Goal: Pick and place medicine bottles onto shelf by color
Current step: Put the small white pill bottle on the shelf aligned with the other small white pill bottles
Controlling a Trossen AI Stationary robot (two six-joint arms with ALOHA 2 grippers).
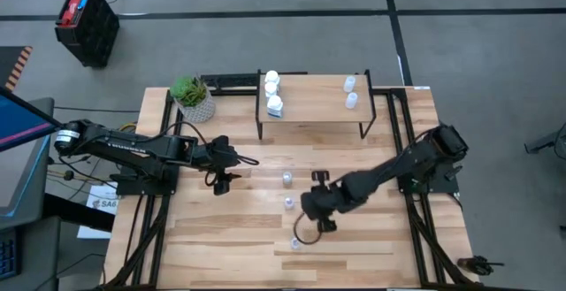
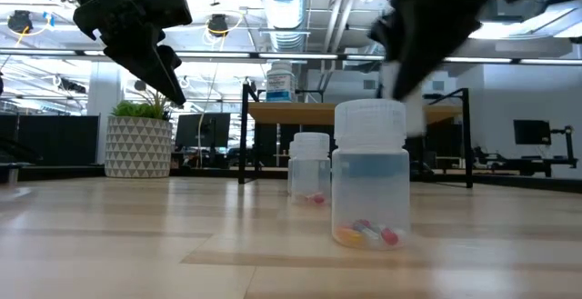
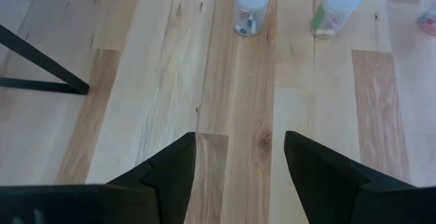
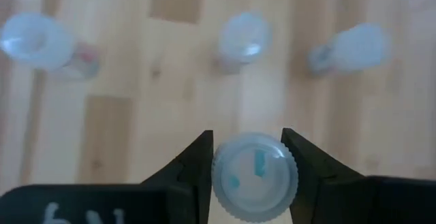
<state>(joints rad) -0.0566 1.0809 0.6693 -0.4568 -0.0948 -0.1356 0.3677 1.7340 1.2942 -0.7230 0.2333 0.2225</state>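
Pale wood shelf [image 1: 309, 96] is our landmark: we are seeing the plant pot [image 1: 195, 105] sitting left of it, the left gripper [image 1: 232, 169] hanging half open before it, and the right gripper [image 4: 246, 176] clamping a translucent bottle [image 4: 253, 176] amid three loose bottles [image 4: 242, 40].

A shelf [image 1: 311, 105] stands at the back of the bench [image 1: 221, 238], with a plant pot [image 1: 196, 105] to its left. Three bottles [image 1: 273, 93] sit on the shelf's left end, two bottles [image 1: 350, 92] on its right. In front of the shelf, three loose bottles [image 1: 288, 202] stand in a line on the bench.
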